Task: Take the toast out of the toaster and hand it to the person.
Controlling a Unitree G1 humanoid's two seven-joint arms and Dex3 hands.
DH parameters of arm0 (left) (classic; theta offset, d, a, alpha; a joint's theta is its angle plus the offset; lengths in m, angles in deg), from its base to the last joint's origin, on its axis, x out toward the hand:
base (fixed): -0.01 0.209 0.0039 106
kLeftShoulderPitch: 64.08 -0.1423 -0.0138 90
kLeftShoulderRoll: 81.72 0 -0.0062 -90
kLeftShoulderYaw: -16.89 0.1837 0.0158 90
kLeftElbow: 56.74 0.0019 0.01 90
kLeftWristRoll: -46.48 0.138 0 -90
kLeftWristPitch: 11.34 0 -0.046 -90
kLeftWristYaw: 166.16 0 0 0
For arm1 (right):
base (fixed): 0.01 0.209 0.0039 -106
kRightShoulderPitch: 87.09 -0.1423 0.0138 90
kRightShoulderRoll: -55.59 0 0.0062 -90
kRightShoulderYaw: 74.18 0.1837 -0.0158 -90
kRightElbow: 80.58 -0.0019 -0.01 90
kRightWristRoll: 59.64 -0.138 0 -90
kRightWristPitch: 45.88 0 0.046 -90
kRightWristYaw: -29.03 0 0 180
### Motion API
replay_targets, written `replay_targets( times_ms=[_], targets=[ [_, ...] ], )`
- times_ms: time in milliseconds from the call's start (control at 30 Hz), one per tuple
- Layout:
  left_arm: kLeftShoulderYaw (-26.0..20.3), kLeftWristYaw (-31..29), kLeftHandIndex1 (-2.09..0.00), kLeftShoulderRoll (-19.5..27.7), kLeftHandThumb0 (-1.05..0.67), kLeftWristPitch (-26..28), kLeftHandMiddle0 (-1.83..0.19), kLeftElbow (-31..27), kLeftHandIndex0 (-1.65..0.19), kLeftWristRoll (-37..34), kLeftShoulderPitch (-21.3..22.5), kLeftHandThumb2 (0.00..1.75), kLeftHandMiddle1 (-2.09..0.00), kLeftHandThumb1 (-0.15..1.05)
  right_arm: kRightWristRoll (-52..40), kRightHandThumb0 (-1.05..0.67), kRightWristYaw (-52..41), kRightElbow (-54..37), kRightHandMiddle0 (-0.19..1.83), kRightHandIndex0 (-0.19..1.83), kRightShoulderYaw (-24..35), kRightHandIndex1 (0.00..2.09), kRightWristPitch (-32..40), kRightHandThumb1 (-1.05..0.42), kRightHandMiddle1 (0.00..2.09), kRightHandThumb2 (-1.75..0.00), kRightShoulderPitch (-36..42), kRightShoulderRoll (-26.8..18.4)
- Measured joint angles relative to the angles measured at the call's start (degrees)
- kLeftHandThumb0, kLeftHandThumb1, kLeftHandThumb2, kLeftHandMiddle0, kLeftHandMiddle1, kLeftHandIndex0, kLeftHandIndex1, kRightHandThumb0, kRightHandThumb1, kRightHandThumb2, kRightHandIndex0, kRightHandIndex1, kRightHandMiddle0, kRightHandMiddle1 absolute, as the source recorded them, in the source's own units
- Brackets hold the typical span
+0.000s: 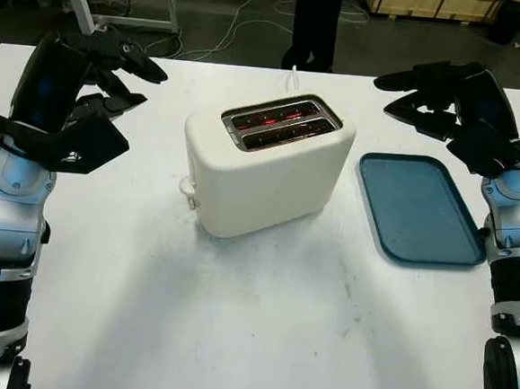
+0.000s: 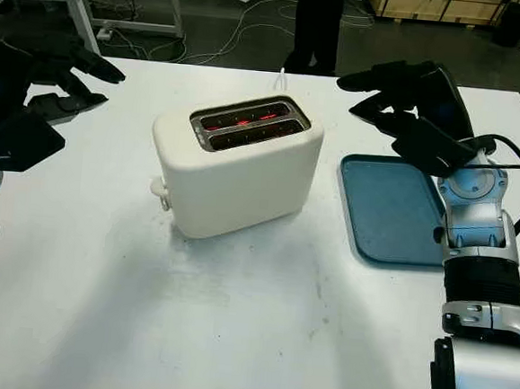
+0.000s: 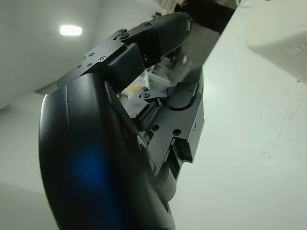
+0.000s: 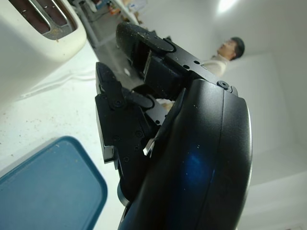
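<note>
My left hand (image 1: pixel 117 71) hung open above the left side of the surface (image 1: pixel 259 321), well apart from the toaster (image 1: pixel 267 163), and held nothing. My right hand (image 2: pixel 402 102) hovered open to the right of the toaster, over the far edge of the blue tray (image 2: pixel 389 209), also empty.

The toaster sat mid-surface, turned at an angle, and its two slots (image 1: pixel 282 122) glowed red inside. I could not make out any toast standing proud of them, so whatever I was after sat deep in the slots, if it was there at all. That was my first worry: reaching into a glowing slot meant hot wire close to my fingers, and a slice I could not see was easy to crush or miss.

The toaster's smooth body looked light enough to slide or tip if I pulled upward without steadying it, and its cord (image 1: pixel 294 75) ran off the far edge, where it could tug.

The lever knob (image 1: pixel 187 187) faced the near left; pressing it wrongly could skid the whole thing.

A person (image 1: pixel 315 23) stood beyond the far edge, so the hand-over meant a long reach across, where a loose grip could drop the slice.
</note>
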Motion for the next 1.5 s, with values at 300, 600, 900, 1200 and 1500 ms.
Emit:
replay_targets(
  times_ms=[300,600,900,1200,1500],
  targets=[
    [-0.28,0.10,-0.53,-0.22,0.18,-0.95,-0.96,0.06,-0.98,-0.45,-0.02,0.01,-1.01,0.83,0.01,-0.16,-0.01,0.02,1.08,0.99,0.00,0.54,0.02,-0.85,0.00,0.00,0.00,0.01],
    [-0.27,0.10,-0.53,-0.24,0.20,-0.93,-0.96,0.05,-0.99,-0.37,-0.02,0.00,-1.00,0.83,0.01,-0.12,-0.01,0.09,1.07,0.98,-0.01,0.54,0.08,-0.86,0.00,0.00,0.00,0.05],
    [-0.35,0.12,-0.53,-0.31,0.18,-2.07,-0.97,0.94,-0.99,-0.54,-0.02,0.00,-1.00,0.83,0.02,-0.13,-0.01,0.39,1.06,0.98,-0.02,0.54,0.08,-0.86,0.00,0.00,0.00,0.05],
    [-0.76,0.13,-0.52,-0.42,0.18,-2.04,-0.99,0.90,-0.99,-0.56,-0.15,0.00,-1.05,0.83,0.20,-0.16,0.00,0.40,1.06,0.97,-0.30,0.52,0.07,-0.86,0.00,0.00,0.00,0.05],
    [-0.93,0.21,-0.53,-0.49,0.18,-2.17,-0.97,0.90,-0.99,-0.56,-0.25,0.00,-1.08,0.83,0.22,-0.17,0.02,0.38,1.06,0.98,-0.30,0.51,0.09,-0.86,0.00,0.00,0.00,0.05]
  ],
)
